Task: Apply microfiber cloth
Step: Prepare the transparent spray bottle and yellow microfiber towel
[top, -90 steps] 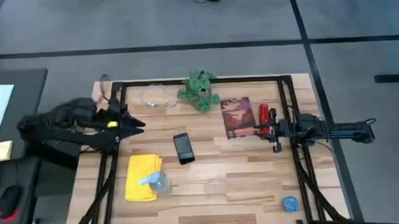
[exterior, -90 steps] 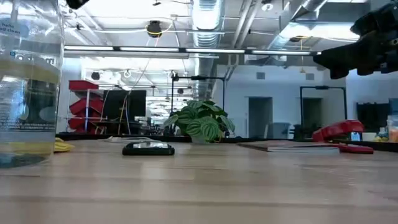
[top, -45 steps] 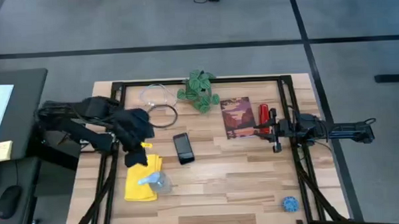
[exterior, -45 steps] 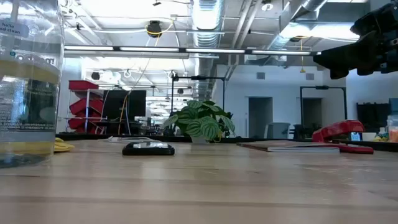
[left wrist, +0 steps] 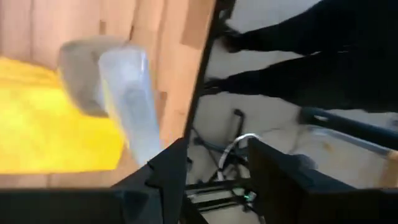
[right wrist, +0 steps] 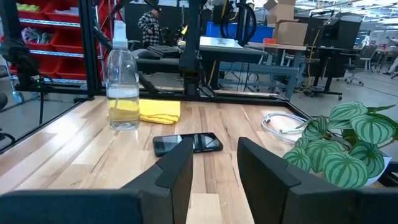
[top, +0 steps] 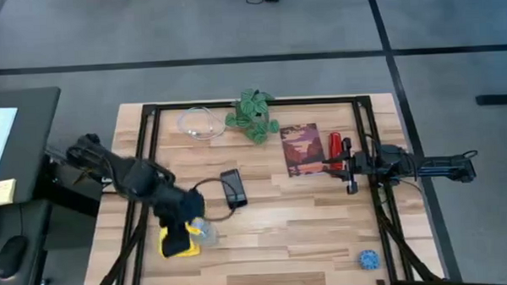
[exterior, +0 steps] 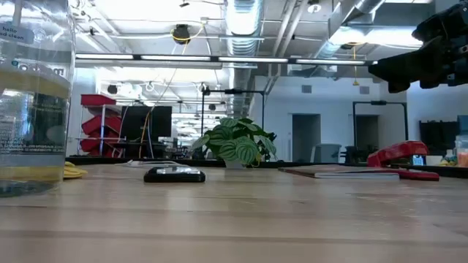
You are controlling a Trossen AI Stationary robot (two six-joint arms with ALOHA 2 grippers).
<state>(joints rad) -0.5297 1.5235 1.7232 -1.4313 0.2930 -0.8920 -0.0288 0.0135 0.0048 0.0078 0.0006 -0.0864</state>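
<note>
Pale wooden desk [top: 273, 231] inside a black frame, grey floor all round. Near its left front corner, the microfiber cloth [top: 178, 247], bright yellow and lying flat, mostly covered from above by the left arm. Touching the cloth's right edge, a clear spray bottle [top: 203, 234], standing upright with clear liquid at its bottom (looking yellow in the right wrist view [right wrist: 122, 87], where the cloth [right wrist: 159, 111] lies just behind it).

Left hand [top: 182, 232] low over the cloth, arm stretched in from the desk's left side. Through its own camera, left hand [left wrist: 217, 169] with fingers apart and nothing between them; yellow cloth [left wrist: 50, 127] and blurred bottle [left wrist: 121, 93] just ahead; cannot tell whether the fingertips touch the fabric.

Right hand [top: 349, 166] waiting at the right edge, beside a red stapler [top: 336, 145], fingers apart [right wrist: 214, 171] and holding nothing.

Toward the middle, a black phone [top: 233, 188], flat, well clear of the cloth. Farther back, a small potted plant [top: 252, 115], a coiled cable [top: 198, 123] to its left and a book [top: 302, 149] to its right. At the front right corner, a blue ball [top: 369, 259], well apart from everything else
</note>
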